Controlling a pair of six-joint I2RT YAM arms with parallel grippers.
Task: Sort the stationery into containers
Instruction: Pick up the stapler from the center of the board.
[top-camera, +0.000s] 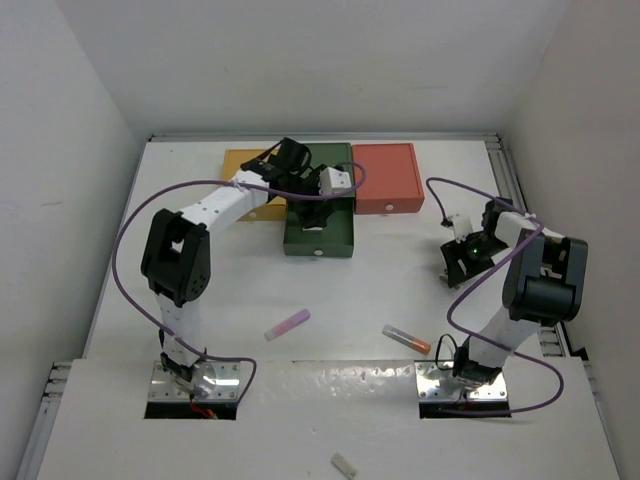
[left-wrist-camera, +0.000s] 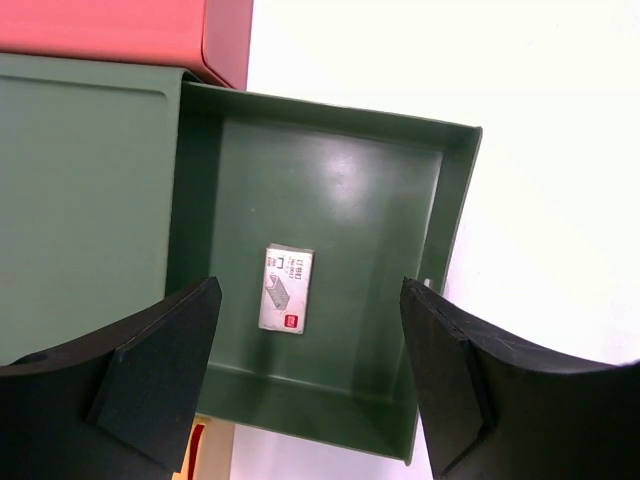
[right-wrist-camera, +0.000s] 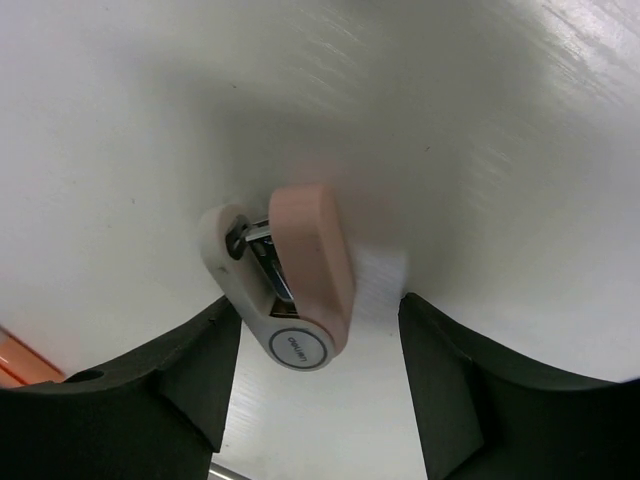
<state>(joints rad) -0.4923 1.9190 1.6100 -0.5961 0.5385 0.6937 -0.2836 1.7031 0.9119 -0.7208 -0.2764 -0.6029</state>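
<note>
Left pincer (left-wrist-camera: 308, 300) covers green drawer (left-wrist-camera: 340, 160) corners.

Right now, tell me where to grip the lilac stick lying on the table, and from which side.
Grip the lilac stick at mid-length from straight above, closing across its narrow width: it lies flat and slanted, nothing touching it.

1. A robot lab cell: plain white walls (top-camera: 300, 60) box in a white table (top-camera: 380, 285).
2. Two arms (top-camera: 180, 260) sit bolted to metal plates (top-camera: 195, 385) at the bottom, purple cables (top-camera: 117, 255) looping.
3. Aluminium rail (top-camera: 503, 165) along the right edge.
</note>
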